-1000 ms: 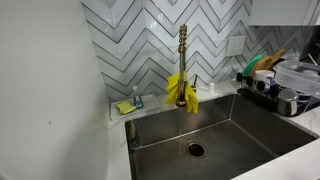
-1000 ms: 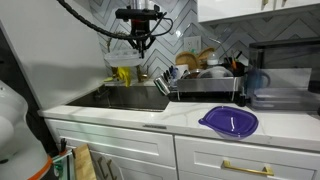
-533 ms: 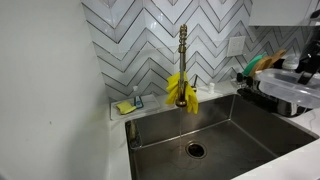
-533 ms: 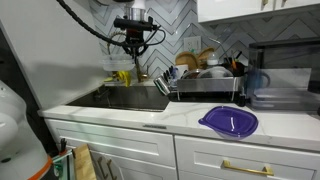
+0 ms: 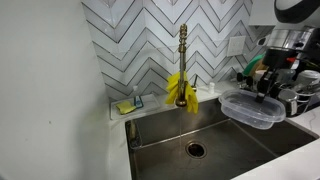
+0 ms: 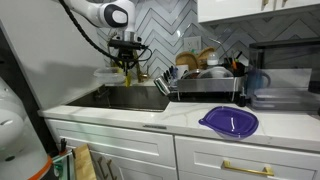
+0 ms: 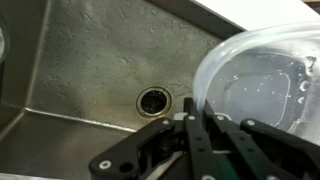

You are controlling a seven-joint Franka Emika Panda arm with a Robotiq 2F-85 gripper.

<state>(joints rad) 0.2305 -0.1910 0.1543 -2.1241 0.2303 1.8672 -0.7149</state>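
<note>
My gripper (image 5: pixel 268 92) is shut on the rim of a clear plastic container (image 5: pixel 249 109) and holds it over the right part of the steel sink (image 5: pixel 170 140). In the wrist view the jaws (image 7: pixel 196 104) pinch the edge of the clear container (image 7: pixel 262 88), with the sink drain (image 7: pixel 154 100) below to its left. An exterior view from farther off shows the gripper (image 6: pixel 126 64) hanging above the sink (image 6: pixel 130 97), and the container (image 6: pixel 108 72) juts out to one side of it.
A brass faucet (image 5: pixel 183 50) with yellow rubber gloves draped on it stands behind the basin. A sponge (image 5: pixel 125 106) lies on the ledge. A loaded dish rack (image 6: pixel 205 80) sits beside the sink, and a purple lid (image 6: pixel 230 121) lies on the counter.
The arm has carried the container away from the dish rack and lower, so it now hangs over the sink basin. The jaws have stayed shut on it.
</note>
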